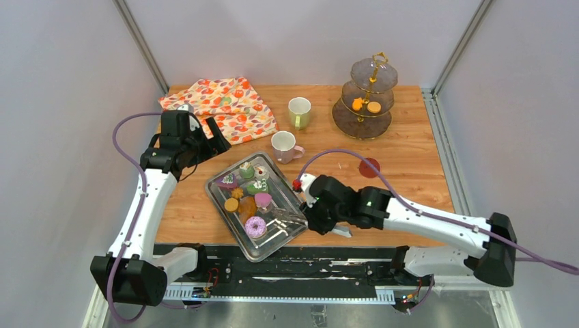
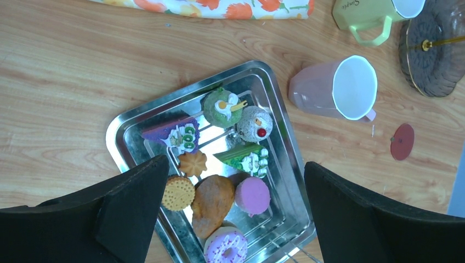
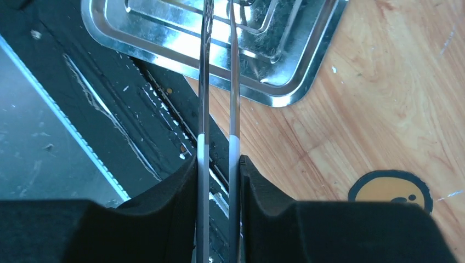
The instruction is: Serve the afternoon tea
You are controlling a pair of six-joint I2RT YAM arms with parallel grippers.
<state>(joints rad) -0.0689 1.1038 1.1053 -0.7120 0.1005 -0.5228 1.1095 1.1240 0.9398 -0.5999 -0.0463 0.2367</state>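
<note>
A metal tray (image 1: 225,220) holds several pastries: a pink-iced donut (image 1: 255,226), orange cookies (image 1: 232,203), a purple cake (image 1: 227,181) and green cakes (image 1: 246,169). The left wrist view shows the donut (image 2: 226,246), a round cookie (image 2: 178,193) and the tray (image 2: 118,131). A pink mug (image 1: 285,145) and a pale-green mug (image 1: 299,112) stand behind the tray. My left gripper (image 1: 208,142) is open and empty, high above the tray's far left (image 2: 236,164). My right gripper (image 1: 311,217) is shut on long metal tongs (image 3: 218,82), whose tips reach into the tray's near right corner (image 3: 285,96).
A three-tier stand (image 1: 365,96) at the back right carries two orange pastries on its middle tier. An orange floral cloth (image 1: 222,106) lies at the back left. A red disc (image 1: 369,167) lies right of the pink mug. A yellow sticker (image 3: 390,190) is on the table.
</note>
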